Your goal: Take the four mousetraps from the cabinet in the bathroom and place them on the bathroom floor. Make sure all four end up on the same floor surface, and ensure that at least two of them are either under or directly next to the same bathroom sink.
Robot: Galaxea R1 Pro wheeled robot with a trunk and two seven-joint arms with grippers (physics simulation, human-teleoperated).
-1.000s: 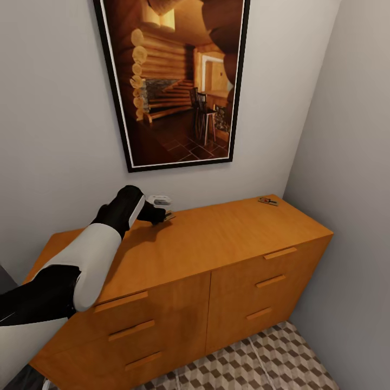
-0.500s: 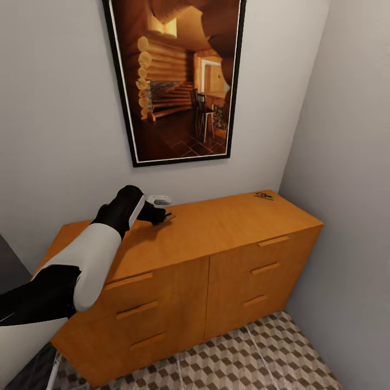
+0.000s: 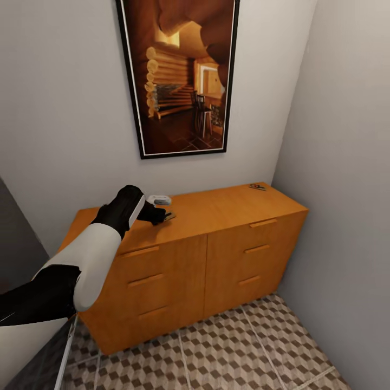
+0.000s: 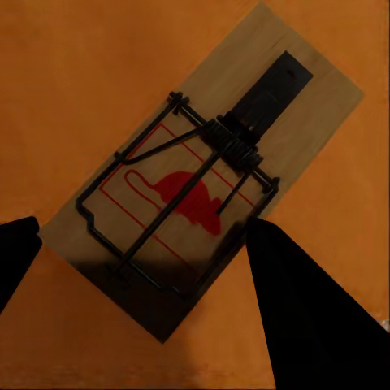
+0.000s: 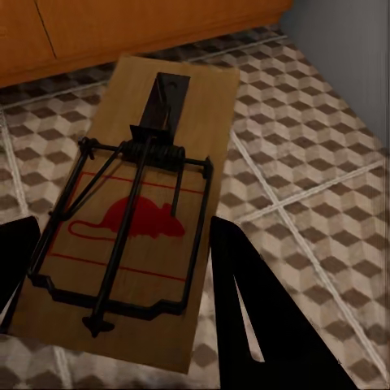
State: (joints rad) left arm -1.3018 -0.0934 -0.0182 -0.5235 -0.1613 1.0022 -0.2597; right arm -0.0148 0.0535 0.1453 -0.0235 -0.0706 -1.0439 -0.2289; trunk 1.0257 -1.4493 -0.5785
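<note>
Lying between the left gripper's (image 4: 138, 244) closed fingers — a mousetrap (image 4: 199, 191), over the cabinet (image 3: 216, 208) top.

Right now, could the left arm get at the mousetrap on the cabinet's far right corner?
Probably not yet. The way across the cabinet top looks free, but the left pincer is gripping a mousetrap, and the corner mousetrap lies well beyond it.

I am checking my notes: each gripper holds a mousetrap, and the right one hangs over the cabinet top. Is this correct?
Not quite. In the right wrist view the right gripper holds its mousetrap over the patterned bathroom floor, not the cabinet top. The rest stands.
</note>
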